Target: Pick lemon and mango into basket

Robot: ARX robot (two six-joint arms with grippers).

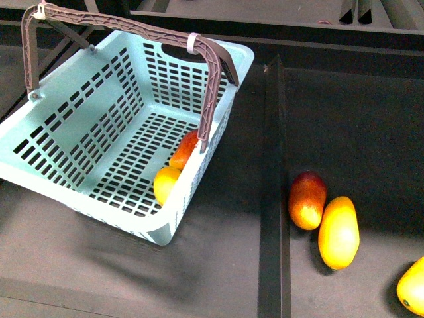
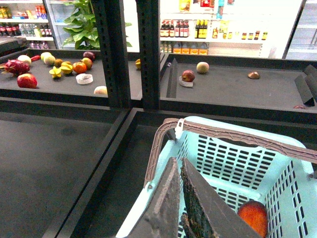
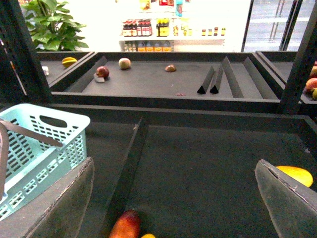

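Observation:
The aqua basket (image 1: pixel 86 212) stands tilted at the left in the front view, brown handle (image 1: pixel 132 25) up. Inside it, against its right wall, the yellow lemon (image 1: pixel 167 184) lies beside the red-orange mango (image 1: pixel 185 151). Neither gripper shows in the front view. In the left wrist view my left gripper (image 2: pixel 178 161) is shut and empty above the basket (image 2: pixel 233 126), with the mango (image 2: pixel 253 215) below it. In the right wrist view my right gripper (image 3: pixel 174 163) stands wide open over the dark shelf, the basket (image 3: pixel 44 144) off to one side.
Right of a dark divider (image 1: pixel 273 199) lie a red-orange fruit (image 1: pixel 307 199), a long orange-yellow fruit (image 1: pixel 338 232) and a yellow fruit (image 1: pixel 412 288) at the frame edge. The right wrist view shows the red fruit (image 3: pixel 126 224) and a yellow one (image 3: pixel 297 174).

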